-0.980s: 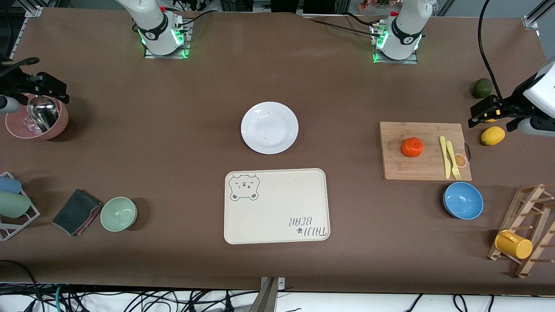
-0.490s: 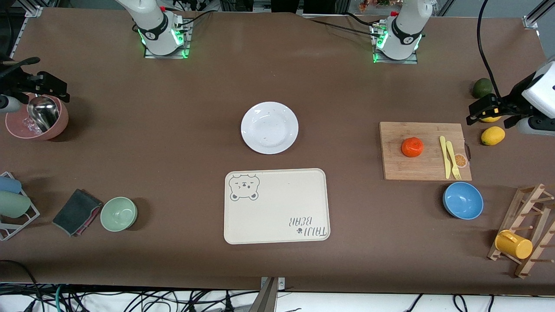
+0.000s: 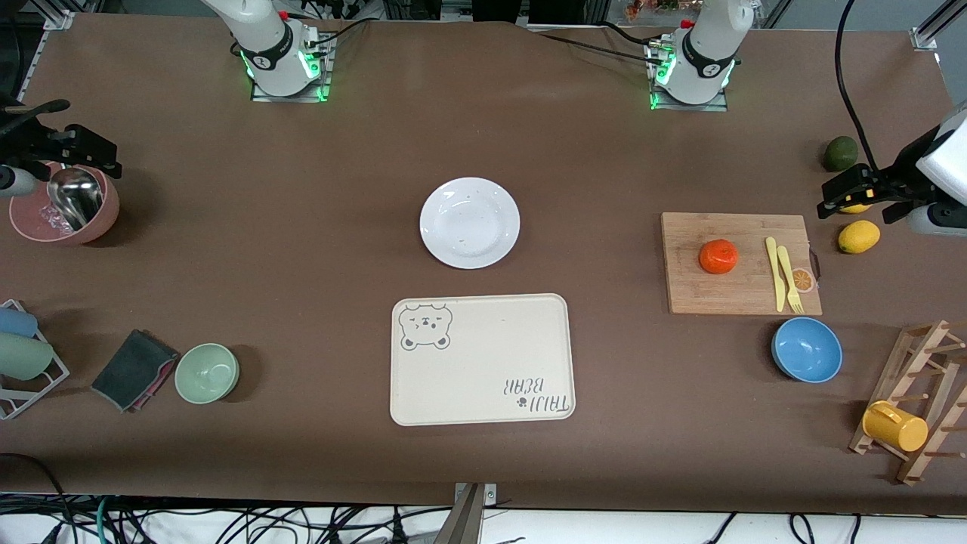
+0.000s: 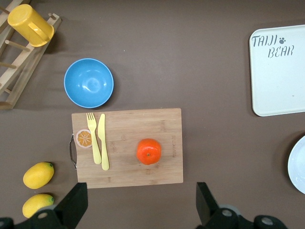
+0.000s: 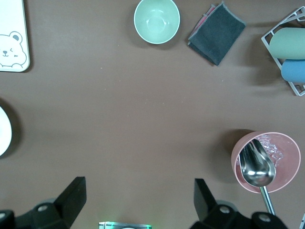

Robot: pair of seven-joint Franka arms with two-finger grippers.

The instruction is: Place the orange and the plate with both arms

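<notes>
The left pincer (image 4: 138,210) hangs wide open and empty just beside the cutting board (image 4: 127,162) carrying the orange (image 4: 148,151). The right pincer (image 5: 138,202) gapes empty beside the pink bowl (image 5: 286,143), well apart from the plate (image 3: 470,223) on the bench (image 3: 302,211).

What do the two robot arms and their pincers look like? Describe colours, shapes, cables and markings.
Both arms are white and rounded, each with a black band near its base and green lights glowing there. Black cables trail from the bases. The left pincer and right pincer are black, each with two blocky fingers.
</notes>
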